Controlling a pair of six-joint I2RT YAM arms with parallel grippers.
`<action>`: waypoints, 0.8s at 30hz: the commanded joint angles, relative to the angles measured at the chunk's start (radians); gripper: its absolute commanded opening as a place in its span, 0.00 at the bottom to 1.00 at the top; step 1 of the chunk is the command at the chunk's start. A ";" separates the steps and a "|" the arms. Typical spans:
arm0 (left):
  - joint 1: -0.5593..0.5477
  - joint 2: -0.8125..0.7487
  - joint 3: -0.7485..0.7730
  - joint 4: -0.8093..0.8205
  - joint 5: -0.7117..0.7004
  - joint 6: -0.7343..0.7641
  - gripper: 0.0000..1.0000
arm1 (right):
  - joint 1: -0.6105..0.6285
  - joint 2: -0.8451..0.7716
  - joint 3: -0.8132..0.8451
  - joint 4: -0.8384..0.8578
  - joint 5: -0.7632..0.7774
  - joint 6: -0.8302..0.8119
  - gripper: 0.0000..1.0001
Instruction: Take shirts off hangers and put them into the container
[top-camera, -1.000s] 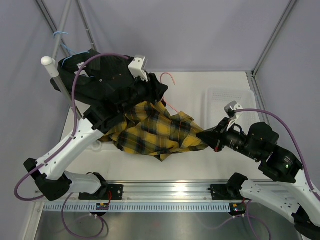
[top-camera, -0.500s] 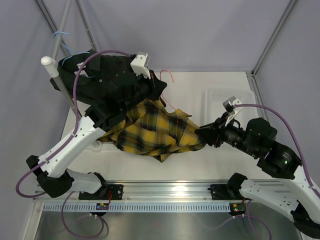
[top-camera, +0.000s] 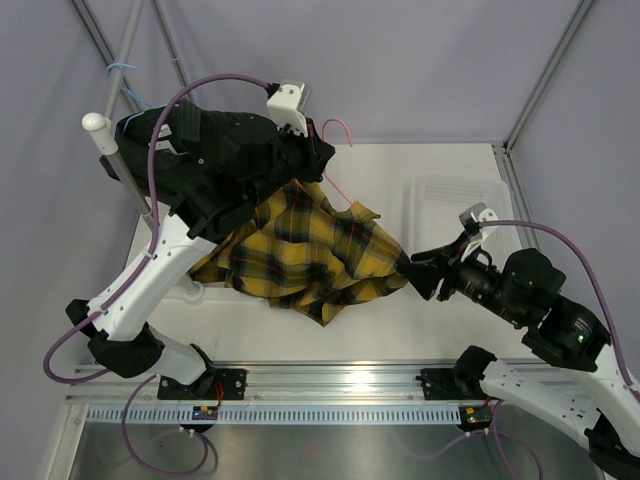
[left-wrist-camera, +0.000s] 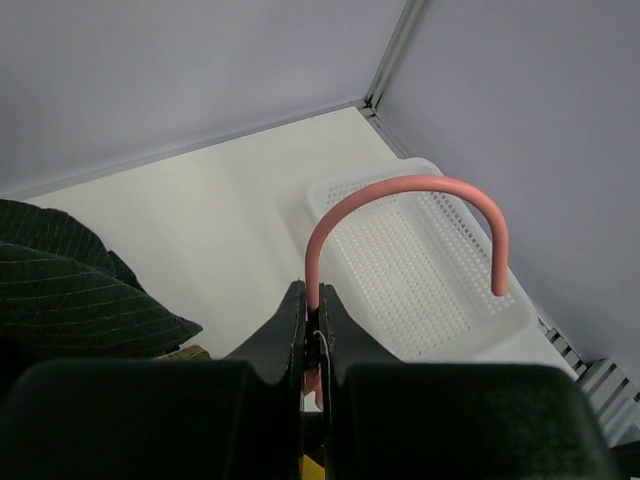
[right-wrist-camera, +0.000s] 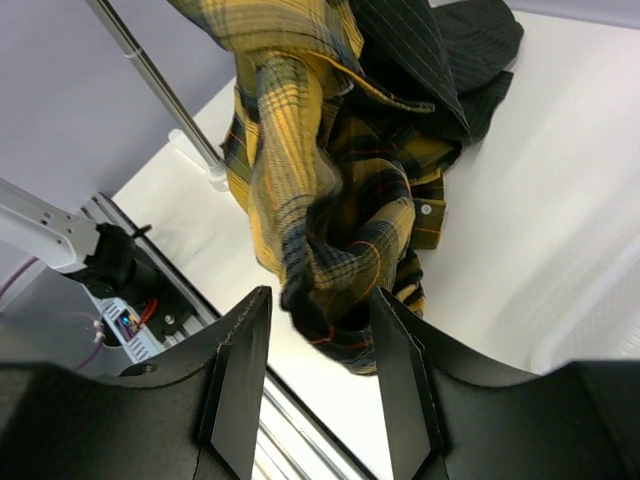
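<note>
- Bench (top-camera: 420, 340): white, carries the container.
- Plaid shirt (top-camera: 300, 260): yellow and black. It hangs at centre, from the pink hanger held up above the bench.
- Black shirt (top-camera: 200, 135): pinstriped, bunched far left above the plaid shirt, beside the rail pole (top-camera: 130, 40).
- Container (top-camera: 430, 195): white lattice basket, far right, with no shirt in it and well apart from both shirts.
- Pink hanger (left-wrist-camera: 425, 182): hook raised at far centre, its lower wire hidden by cloth.
- Left fingers (left-wrist-camera: 298, 312): shut tight on the pink hanger's wire just below the hook.
- Right fingers (right-wrist-camera: 240, 350): standing apart, with a fold of plaid hanging between them unpinched.
- Handling note: the step looks to be stripping the plaid shirt from the hanger. Hold the hanger high and steady. Close the right fingers on a thick fold, then draw it right toward the container without dragging the black shirt along.
- Markings: no brand, label or writing is legible.
</note>
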 joint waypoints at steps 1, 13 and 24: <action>-0.001 -0.032 0.051 0.033 0.006 0.019 0.00 | -0.006 0.024 -0.027 0.033 0.029 -0.032 0.52; 0.000 -0.014 0.107 0.007 -0.005 0.056 0.00 | -0.005 0.005 -0.103 0.048 0.021 -0.001 0.51; 0.000 -0.009 0.130 -0.001 -0.035 0.078 0.00 | -0.006 -0.002 -0.112 0.030 0.012 0.051 0.00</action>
